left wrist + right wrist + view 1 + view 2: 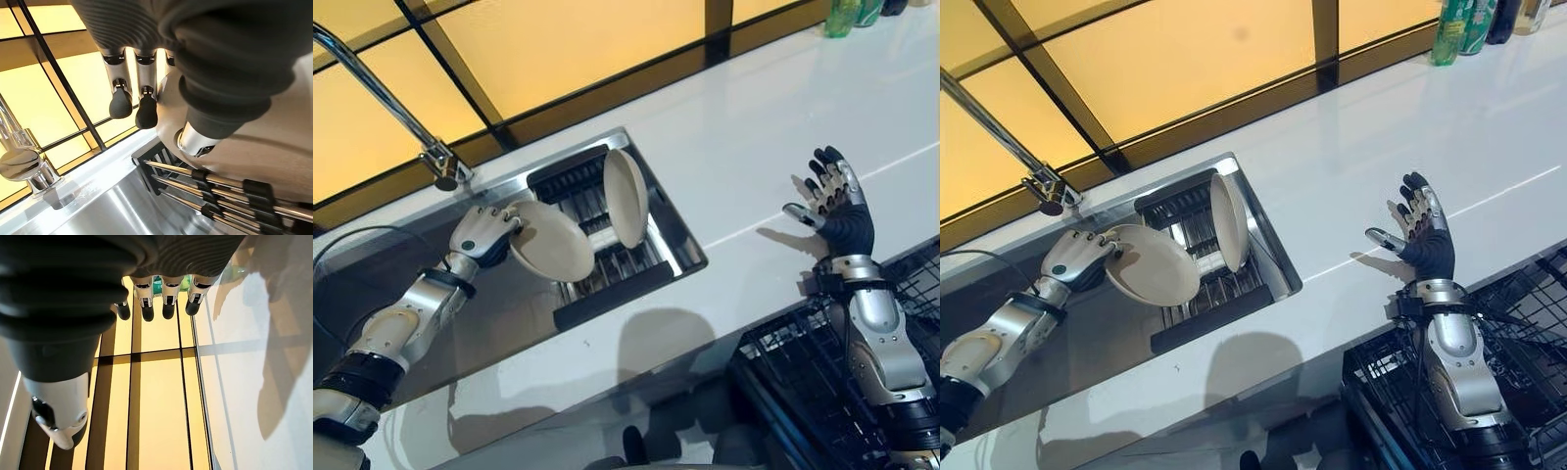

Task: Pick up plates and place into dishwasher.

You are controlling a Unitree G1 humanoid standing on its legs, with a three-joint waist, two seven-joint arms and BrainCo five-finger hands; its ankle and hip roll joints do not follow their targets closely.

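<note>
Plates are seen at the sink: one round, beige plate [551, 240] is gripped at its rim by the left hand [481, 233], whose fingers and thumb are curled round the edge, and it is held tilted over the steel sink basin [499, 323] just beside the dish rack [607, 264]. In the left wrist view the dark fingertips [121, 104] are shown just past the plate's rim, with the thumb pressed to its smooth matte face above the rack's metal wires. A second plate [626, 197] of the same colour is stood upright on edge in the dark rack, near the held one but apart from it. A curved chrome faucet [406, 113] is seen above the basin's far edge.

The right hand [829, 201] is raised over the glossy white desk [754, 147], its fingers spread straight and nothing held. A black wire dishwasher basket [803, 372] is seen below the desk's near edge, under the right arm. Green bottles [1464, 24] are stood at the desk's far corner; their print cannot be read. Amber panels in dark frames are seen behind the desk.
</note>
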